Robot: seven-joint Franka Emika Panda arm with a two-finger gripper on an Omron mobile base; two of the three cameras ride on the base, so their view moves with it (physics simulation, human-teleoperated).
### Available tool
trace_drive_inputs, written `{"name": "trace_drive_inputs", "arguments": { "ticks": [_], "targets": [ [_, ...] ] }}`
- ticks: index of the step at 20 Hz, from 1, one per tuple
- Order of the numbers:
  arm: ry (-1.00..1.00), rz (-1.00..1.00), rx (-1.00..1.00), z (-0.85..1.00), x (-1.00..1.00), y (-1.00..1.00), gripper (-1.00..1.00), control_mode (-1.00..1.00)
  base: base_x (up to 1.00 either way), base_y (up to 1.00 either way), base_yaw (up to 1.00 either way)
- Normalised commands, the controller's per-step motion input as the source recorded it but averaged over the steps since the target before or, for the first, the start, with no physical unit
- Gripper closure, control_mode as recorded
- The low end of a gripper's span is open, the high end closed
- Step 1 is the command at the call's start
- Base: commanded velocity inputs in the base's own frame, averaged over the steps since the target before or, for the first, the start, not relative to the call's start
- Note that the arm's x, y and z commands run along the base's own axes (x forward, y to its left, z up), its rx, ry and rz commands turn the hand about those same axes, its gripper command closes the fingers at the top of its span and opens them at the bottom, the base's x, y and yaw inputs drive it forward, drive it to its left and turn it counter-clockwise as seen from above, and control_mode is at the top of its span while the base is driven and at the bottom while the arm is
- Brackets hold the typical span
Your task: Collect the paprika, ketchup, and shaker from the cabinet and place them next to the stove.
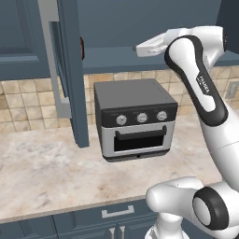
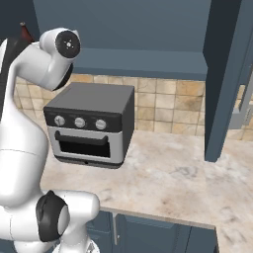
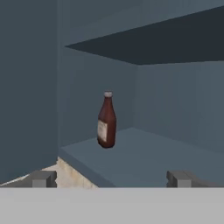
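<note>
My gripper (image 3: pixel 111 178) spread wide and holding nothing, facing into the open cabinet (image 3: pixel 175 109).

Nearest in the hand view, my 2 dark fingertips (image 3: pixel 43 178) stand far apart at the bottom edge with nothing between them. Just past them runs the front lip of the cabinet floor, with a strip of tan tile below it. Further in, the ketchup (image 3: pixel 106 120) stands upright on that floor, left of centre, near the left wall and well apart from my fingers. From the left base view, the toaster oven (image 1: pixel 135 119) sits on the counter (image 1: pixel 46 172) below the cabinet, beside the opened door (image 1: pixel 72 70).
</note>
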Motion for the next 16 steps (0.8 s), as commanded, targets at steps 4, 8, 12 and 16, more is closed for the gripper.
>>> {"name": "trace_drive_inputs", "arguments": {
  "ticks": [4, 8, 12, 16],
  "targets": [
    [0.0, 0.05, 0.05, 0.0, 0.15, 0.0, -1.0, -1.0, 0.0, 0.0, 0.0],
    [0.01, 0.0, 0.01, 0.0, 0.23, 0.0, -1.0, -1.0, 0.0, 0.0, 0.0],
    [0.04, 0.0, 0.0, 0.0, 0.32, 0.05, -1.0, -1.0, 0.0, 0.0, 0.0],
    [0.07, 0.0, 0.0, 0.0, 0.33, 0.15, -1.0, -1.0, 0.0, 0.0, 0.0]
  ]
}}
